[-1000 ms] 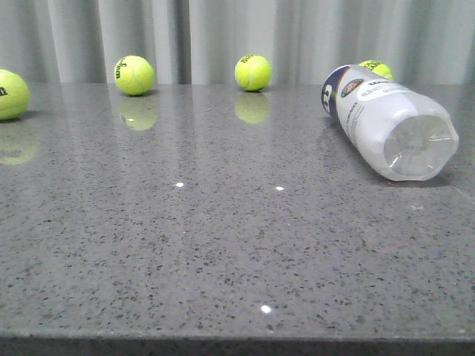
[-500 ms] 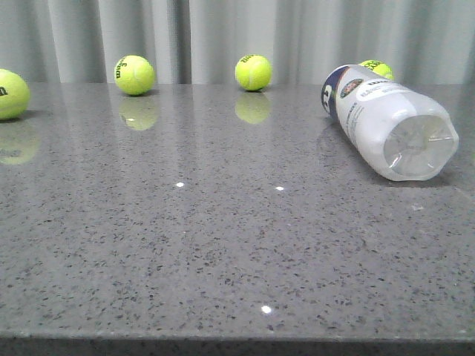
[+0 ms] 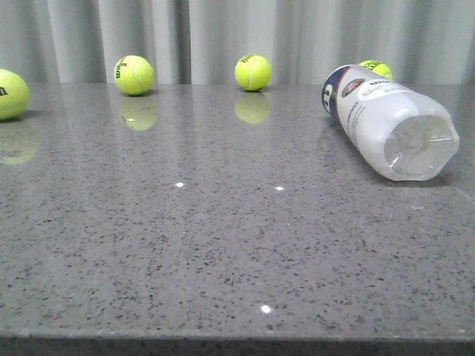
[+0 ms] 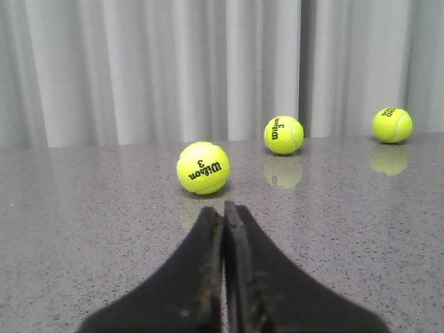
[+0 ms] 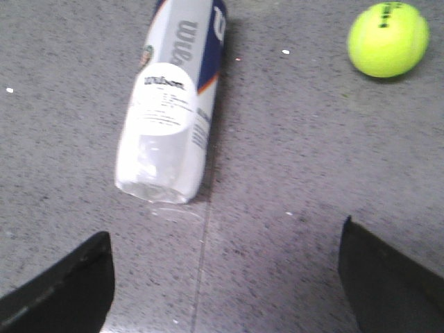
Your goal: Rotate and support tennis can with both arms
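Tabletop (image 3: 223, 245): grey speckled stone, glossy enough to mirror the balls; it carries everything here, and nothing on it is being touched.

Tennis can (image 3: 390, 122): lying on its side on the tabletop, moulded clear base toward the near edge, navy-and-white label end pointing away. It sits free, with no arm against it, so I'd say the rotating and propping has not begun.

Right gripper (image 5: 222, 277): hanging above and just short of the can's base, its two dark fingers spread wide with bare tabletop between them. That spread looks meant to take the can's width, as a guess.

Left gripper (image 4: 223, 277): low over the tabletop, well apart from the can, fingers pressed together with nothing between them. Closed like that, it seems better suited to bracing than grasping.

Tennis balls: one just behind the can's far end (image 3: 377, 69), two more further from it along the back edge (image 3: 253, 73) (image 3: 134, 75), a fourth farthest off (image 3: 11, 94). They lie loose, clear of the can's sides.
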{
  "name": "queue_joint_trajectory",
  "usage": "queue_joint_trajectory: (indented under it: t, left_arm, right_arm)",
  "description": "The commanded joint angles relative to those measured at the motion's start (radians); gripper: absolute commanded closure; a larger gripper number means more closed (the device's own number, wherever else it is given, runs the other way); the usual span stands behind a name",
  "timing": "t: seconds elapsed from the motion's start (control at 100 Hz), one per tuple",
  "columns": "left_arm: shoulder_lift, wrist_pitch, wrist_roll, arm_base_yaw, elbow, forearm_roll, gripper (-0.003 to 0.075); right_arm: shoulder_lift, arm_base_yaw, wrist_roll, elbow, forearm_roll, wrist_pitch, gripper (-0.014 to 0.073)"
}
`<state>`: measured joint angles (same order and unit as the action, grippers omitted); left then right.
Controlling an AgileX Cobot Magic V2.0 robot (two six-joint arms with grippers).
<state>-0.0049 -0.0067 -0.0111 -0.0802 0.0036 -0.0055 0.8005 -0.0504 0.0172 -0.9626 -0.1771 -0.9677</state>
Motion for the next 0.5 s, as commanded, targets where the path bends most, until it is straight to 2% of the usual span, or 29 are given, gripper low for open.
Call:
queue_joint_trajectory:
  t: [0.0,0.49]
  left_arm:
    - [-0.033,-0.077,0.011,0.002,0.042,-0.001,0.0741]
    - [-0.033,-0.077,0.011,0.002,0.042,-0.001,0.0741]
  right_arm:
    - [0.066,-0.012,-0.033,-0.051,-0.067,0.095,-0.0054]
    - [0.580,-0.117,-0.050,-0.314,-0.076,0.194,-0.0054]
